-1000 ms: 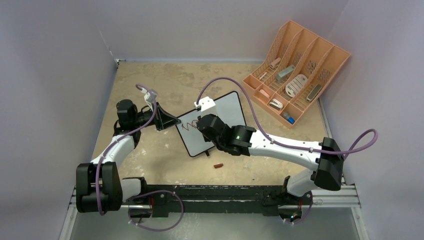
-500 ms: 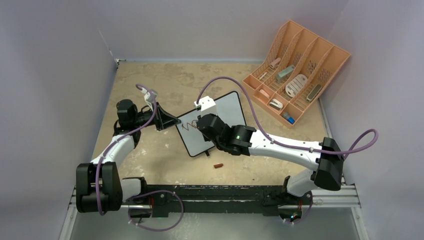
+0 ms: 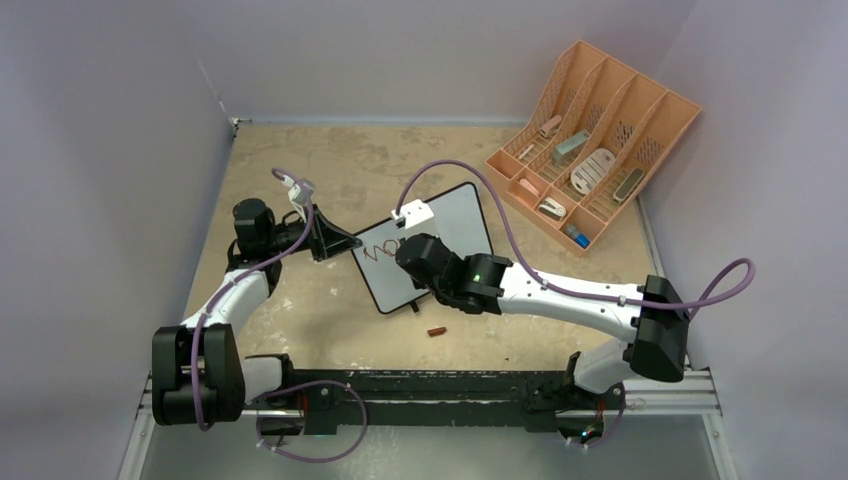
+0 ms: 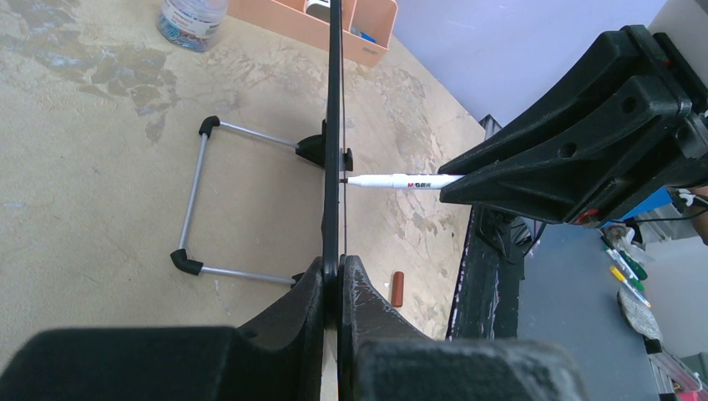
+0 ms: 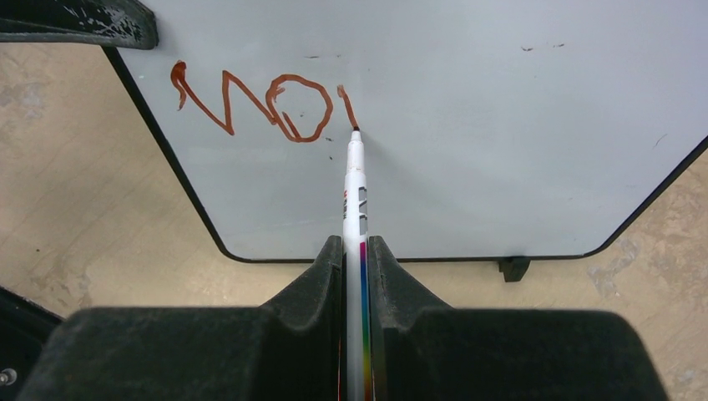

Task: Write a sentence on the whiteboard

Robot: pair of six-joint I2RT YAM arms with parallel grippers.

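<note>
The whiteboard [image 3: 458, 222] stands propped on the table, edge-on in the left wrist view [image 4: 333, 125] on its wire stand [image 4: 194, 200]. My left gripper [image 3: 345, 243] [image 4: 341, 276] is shut on the board's left edge. My right gripper [image 5: 356, 251] [image 3: 404, 250] is shut on a white marker [image 5: 356, 192] [image 4: 392, 180]. The marker's tip touches the board's face at the bottom of a short red stroke. Red writing [image 5: 250, 104] reading like "MO" lies left of that stroke. A left finger [image 5: 83, 21] shows at the board's upper left corner.
A red-brown marker cap [image 3: 436, 331] [image 4: 398, 288] lies on the table in front of the board. A peach slotted organizer [image 3: 590, 150] with small items stands at the back right. A small clear bottle [image 4: 190, 17] stands near it. Walls close in on both sides.
The right gripper with the marker has shifted slightly down the board, adding a short new stroke. The left arm has not moved.
</note>
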